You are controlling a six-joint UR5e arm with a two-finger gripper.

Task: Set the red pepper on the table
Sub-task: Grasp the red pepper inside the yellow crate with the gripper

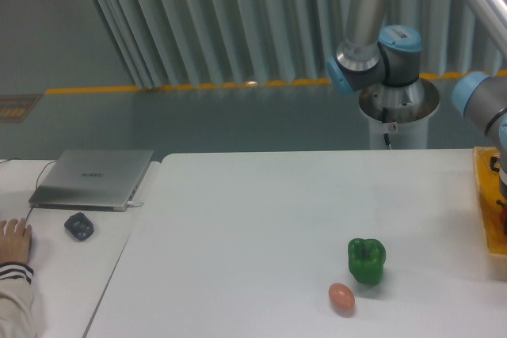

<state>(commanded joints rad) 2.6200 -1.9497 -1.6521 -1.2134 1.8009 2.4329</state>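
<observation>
- I can't make out the gripper: the arm (485, 104) runs off the right edge of my view, so I can't tell how wide the fingers stand or whether they hold anything.
- The red pepper isn't clearly in sight either. A few red specks show at the right edge near the yellow tray (485, 211), but they're too small for me to call.
- That tray sits at the far right of the table (261, 227), mostly cut off; what's in it I can't tell.
- My main worry is working blind: if the grasp is happening out of frame, a poor or off-centre hold could let the glossy pepper slip as it comes over the tray rim.
- The pepper is rounded, so released tilted or from height it would likely roll on the smooth top.
- The green pepper (366, 260) and the orange-pink egg-shaped thing (341, 298) stand close together at the near right; a placement there could knock them.
- A person's hand (14, 237) rests on the left desk beside the mouse (79, 225) and laptop (95, 178), well apart from the arm.
</observation>
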